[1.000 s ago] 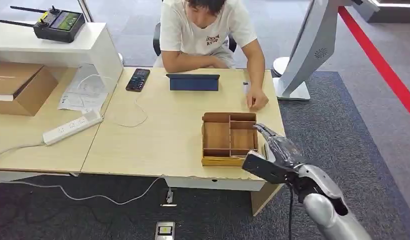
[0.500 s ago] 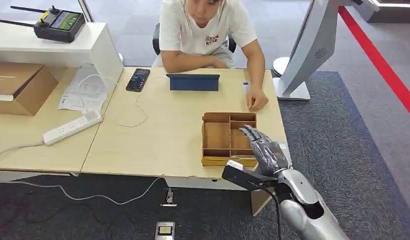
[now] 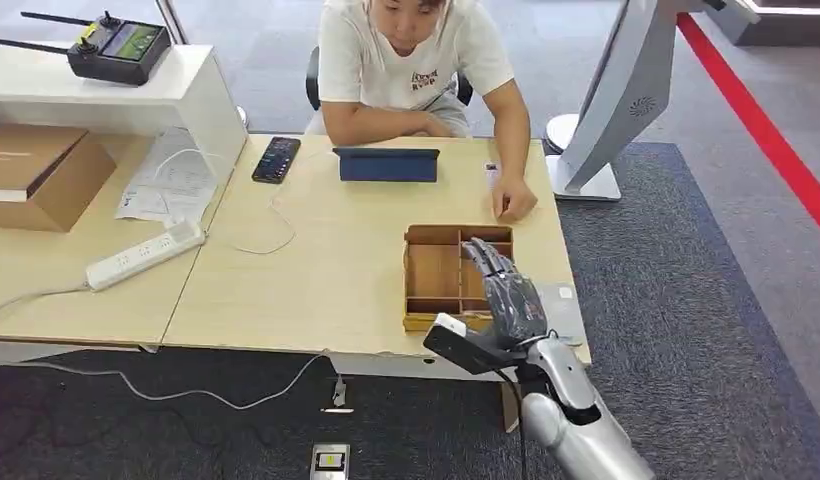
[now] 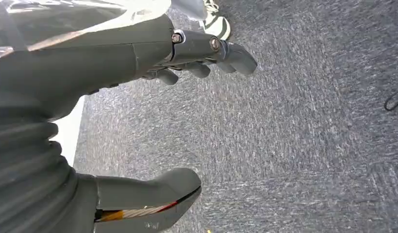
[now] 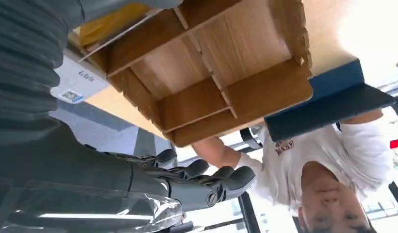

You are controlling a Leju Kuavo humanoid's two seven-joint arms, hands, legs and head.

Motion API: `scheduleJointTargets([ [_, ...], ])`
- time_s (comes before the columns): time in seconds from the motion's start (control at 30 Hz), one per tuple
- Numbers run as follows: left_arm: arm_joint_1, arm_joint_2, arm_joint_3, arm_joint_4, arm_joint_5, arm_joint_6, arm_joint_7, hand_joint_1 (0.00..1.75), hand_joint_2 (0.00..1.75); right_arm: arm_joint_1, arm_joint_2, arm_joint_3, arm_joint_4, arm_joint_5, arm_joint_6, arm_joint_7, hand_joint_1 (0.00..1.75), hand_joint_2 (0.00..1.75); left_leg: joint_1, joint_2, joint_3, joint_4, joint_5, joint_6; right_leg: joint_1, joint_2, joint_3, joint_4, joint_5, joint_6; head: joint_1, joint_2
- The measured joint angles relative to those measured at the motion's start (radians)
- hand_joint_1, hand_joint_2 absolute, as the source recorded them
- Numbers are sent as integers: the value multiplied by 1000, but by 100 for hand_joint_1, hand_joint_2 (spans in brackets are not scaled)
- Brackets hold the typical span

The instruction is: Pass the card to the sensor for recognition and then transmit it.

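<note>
The robot's right hand (image 3: 506,290) hovers over the wooden tray (image 3: 431,232) near the bench's near-right corner, fingers stretched forward and apart, grasping nothing. This looks like the reach before a pickup, not the handover itself. The card (image 3: 564,300), a pale flat rectangle, lies on the bench (image 3: 316,270) just beside the tray, between it and the right edge, untouched and partly hidden behind the hand. That spot probably keeps it within the right arm's easy reach. In the right wrist view the card (image 5: 73,85) carries a small QR-style square and faint blue lettering, too small to read. The tray's 4 or so compartments look bare. Across the bench a person (image 3: 416,60) sits at the far edge with 1 hand resting near the far-right corner, seemingly waiting to receive. The dark print on their white shirt cannot be made out. A blue tablet (image 3: 386,163) stands propped in front of them, and a phone (image 3: 276,158) lies toward the far-left corner. Which item serves as the sensor cannot be told. The left hand (image 4: 114,53) hangs released over grey carpet (image 4: 284,145) — fingers and thumb apart, nothing between them.
</note>
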Motion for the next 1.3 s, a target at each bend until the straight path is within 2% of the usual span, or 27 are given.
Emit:
scheduleJointTargets([
  [0.23, 0, 0, 0, 0, 0, 0, -5, 0, 175, -18, 25, 2, 88, -30, -4, -11, 0, 175, 0, 0, 0, 0, 0, 0, 0, 0, 0, 0, 0, 0, 0, 0],
  [0.5, 0, -1, 0, 0, 0, 2, -6, 0, 175, -27, 27, 2, 132, -42, -8, -29, 0, 175, 0, 0, 0, 0, 0, 0, 0, 0, 0, 0, 0, 0, 0, 0],
  [1.0, 1, 2, 0, 0, 0, 6, -14, 0, 175, -22, -71, -9, 164, -67, -83, -79, 0, 175, 0, 0, 0, 0, 0, 0, 0, 0, -1, 0, 0, 0, 0, 0],
  [1.3, 1, 5, 0, 0, -3, 5, -19, 0, 175, -14, -89, -9, 170, -65, -92, -87, 0, 175, 0, 0, 0, 0, 0, 0, 0, 0, -1, 0, 0, 0, 0, 0],
])
